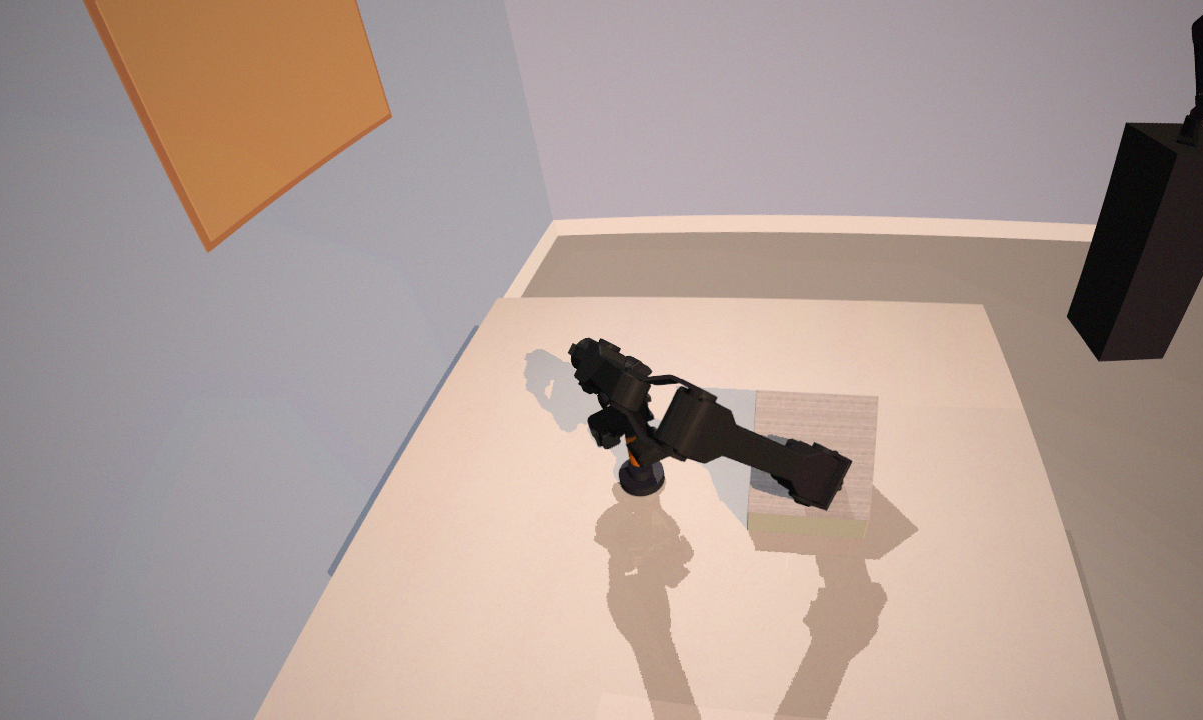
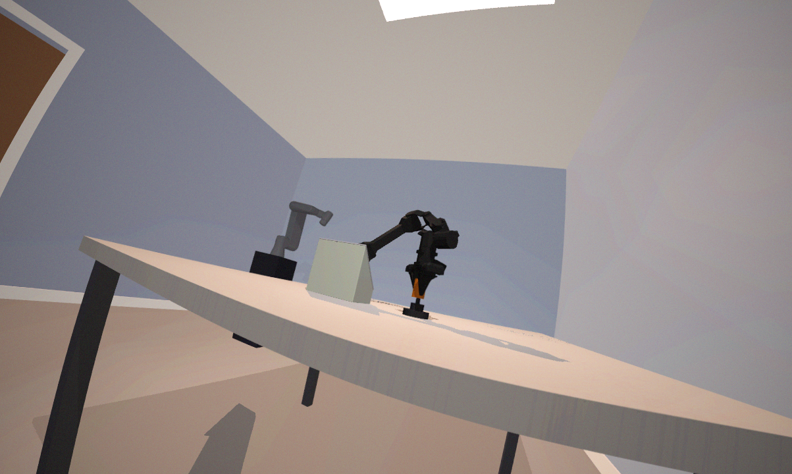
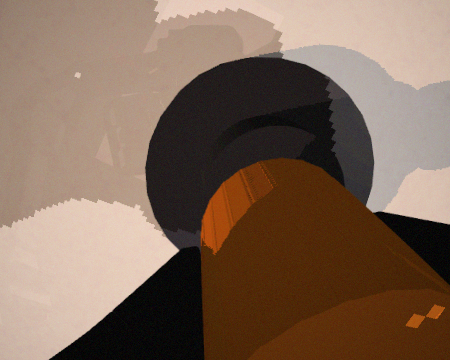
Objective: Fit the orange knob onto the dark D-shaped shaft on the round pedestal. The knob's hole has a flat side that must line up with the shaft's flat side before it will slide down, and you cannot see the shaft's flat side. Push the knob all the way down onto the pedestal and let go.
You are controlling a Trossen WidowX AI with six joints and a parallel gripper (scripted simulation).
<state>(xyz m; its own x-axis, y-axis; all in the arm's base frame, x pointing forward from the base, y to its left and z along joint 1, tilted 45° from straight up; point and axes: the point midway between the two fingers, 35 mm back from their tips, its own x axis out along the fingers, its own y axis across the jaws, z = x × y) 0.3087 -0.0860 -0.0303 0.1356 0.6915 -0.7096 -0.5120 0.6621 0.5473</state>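
My gripper [image 1: 635, 451] [image 2: 419, 288] [image 3: 285, 248] is shut on the orange knob [image 1: 631, 455] [image 2: 415, 291] [image 3: 285, 250], with a dark finger on either side of it in the wrist view. The dark round pedestal [image 1: 641, 483] [image 2: 415, 313] [image 3: 185, 125] stands on the table directly below. The knob is upright above the pedestal's centre, not down on it. In the exterior view a short piece of the dark shaft [image 2: 417, 301] shows between knob and pedestal. I cannot tell whether the shaft's tip is inside the hole. The hole and both flat sides are hidden.
The arm is mounted on a block [image 1: 811, 416] [image 2: 339, 268] beside the pedestal, on the pale table [image 1: 462, 573] [image 2: 210, 288]. Another arm stands on a dark pillar [image 1: 1133, 241] [image 2: 273, 264] beyond the table. Arm shadows fall across the tabletop.
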